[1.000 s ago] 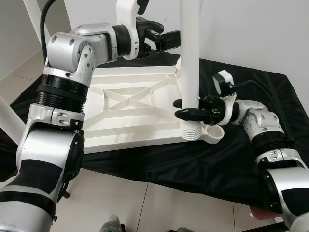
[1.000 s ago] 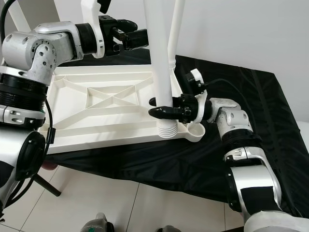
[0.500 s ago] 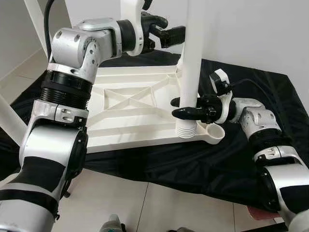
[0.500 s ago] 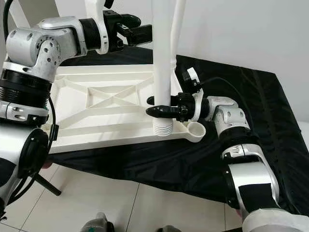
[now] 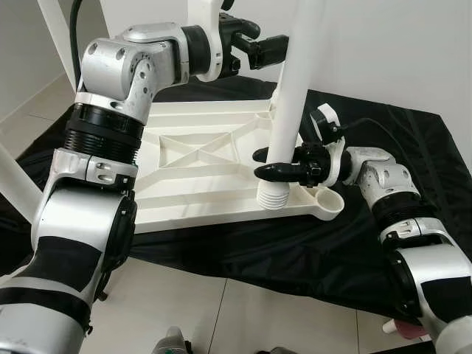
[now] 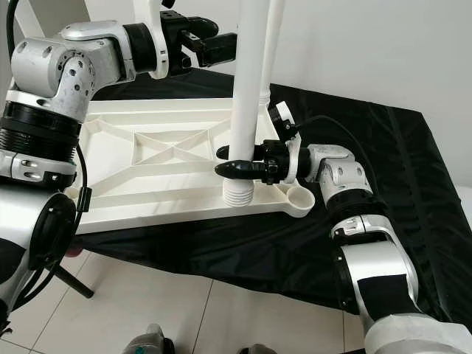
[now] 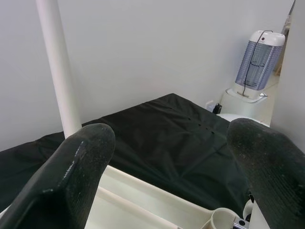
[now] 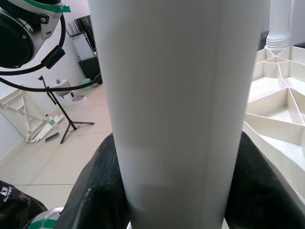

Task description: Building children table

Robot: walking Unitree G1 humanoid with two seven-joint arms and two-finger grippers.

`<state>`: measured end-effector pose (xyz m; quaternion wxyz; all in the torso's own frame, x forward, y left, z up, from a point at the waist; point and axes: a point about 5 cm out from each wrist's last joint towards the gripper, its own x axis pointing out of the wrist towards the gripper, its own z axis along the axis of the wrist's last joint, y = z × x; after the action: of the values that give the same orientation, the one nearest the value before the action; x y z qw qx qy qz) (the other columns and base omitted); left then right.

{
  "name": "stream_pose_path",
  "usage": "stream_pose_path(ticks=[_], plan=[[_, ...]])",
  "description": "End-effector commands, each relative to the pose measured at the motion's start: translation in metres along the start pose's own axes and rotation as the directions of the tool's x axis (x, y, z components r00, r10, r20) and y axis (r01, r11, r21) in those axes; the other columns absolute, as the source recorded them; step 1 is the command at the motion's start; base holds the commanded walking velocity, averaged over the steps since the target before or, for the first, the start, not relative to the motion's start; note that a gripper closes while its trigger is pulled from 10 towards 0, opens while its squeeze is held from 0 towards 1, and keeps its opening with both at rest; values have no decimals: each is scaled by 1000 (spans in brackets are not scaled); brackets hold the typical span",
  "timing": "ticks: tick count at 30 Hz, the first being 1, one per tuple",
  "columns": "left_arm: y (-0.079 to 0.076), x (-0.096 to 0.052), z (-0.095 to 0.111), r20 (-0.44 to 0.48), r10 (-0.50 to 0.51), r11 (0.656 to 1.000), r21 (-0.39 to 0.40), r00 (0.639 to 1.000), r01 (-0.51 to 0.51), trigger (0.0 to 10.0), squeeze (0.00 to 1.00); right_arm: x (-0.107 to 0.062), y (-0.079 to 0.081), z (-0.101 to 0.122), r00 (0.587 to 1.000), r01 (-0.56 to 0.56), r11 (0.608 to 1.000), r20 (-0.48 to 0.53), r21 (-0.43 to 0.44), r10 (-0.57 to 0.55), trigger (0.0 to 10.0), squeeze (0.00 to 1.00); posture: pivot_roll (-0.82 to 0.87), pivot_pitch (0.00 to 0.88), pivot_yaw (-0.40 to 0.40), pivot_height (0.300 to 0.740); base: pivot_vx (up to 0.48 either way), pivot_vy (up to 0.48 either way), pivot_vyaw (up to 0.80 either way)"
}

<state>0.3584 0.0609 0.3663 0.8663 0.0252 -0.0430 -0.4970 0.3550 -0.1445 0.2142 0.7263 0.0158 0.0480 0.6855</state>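
Right gripper (image 5: 267,164) squeezed white leg (image 5: 287,118) low down. Leg stood tall (tipped a bit), ribbed end just left of round socket (image 5: 327,202) at tabletop's (image 5: 184,177) near right corner. Left gripper (image 5: 269,50) wide apart, up high beside leg.

The table top (image 5: 199,166) lies upside down on the cloth (image 5: 413,147), which covers the worktop. A leg (image 5: 291,110) stands tilted over the near right corner, its ridged end just left of the empty socket (image 5: 327,200). The right end effector (image 5: 267,164) clamps that leg low down. The left end effector (image 5: 276,50) sits higher, behind, at the leg's left. Another leg (image 6: 271,51) rises at the far right corner.
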Motion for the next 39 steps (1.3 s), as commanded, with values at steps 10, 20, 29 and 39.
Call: stream_pose_path(ticks=[10,20,29,39], plan=[[19,-18,-5,7,83,997,9,997,-83,10000,0,-16,-3,-2,996,83,996,33,9,-84,10000,0,9,0,-12,740,0,0,0],[43,-48,-43,-58,232,969,-68,971,-236,10000,0,-38,-5,1,961,238,971,153,-25,-232,10000,0,-4,0,-10,740,0,0,0],[27,-41,-111,-160,244,945,-182,956,-272,10000,0,-47,-7,0,878,428,902,266,-63,-398,10000,0,-4,0,-13,740,0,0,0],[-16,-20,-153,-251,88,972,-192,964,-138,10000,0,-51,-11,6,763,577,816,380,-35,-523,10000,0,0,0,-15,740,0,0,0]])
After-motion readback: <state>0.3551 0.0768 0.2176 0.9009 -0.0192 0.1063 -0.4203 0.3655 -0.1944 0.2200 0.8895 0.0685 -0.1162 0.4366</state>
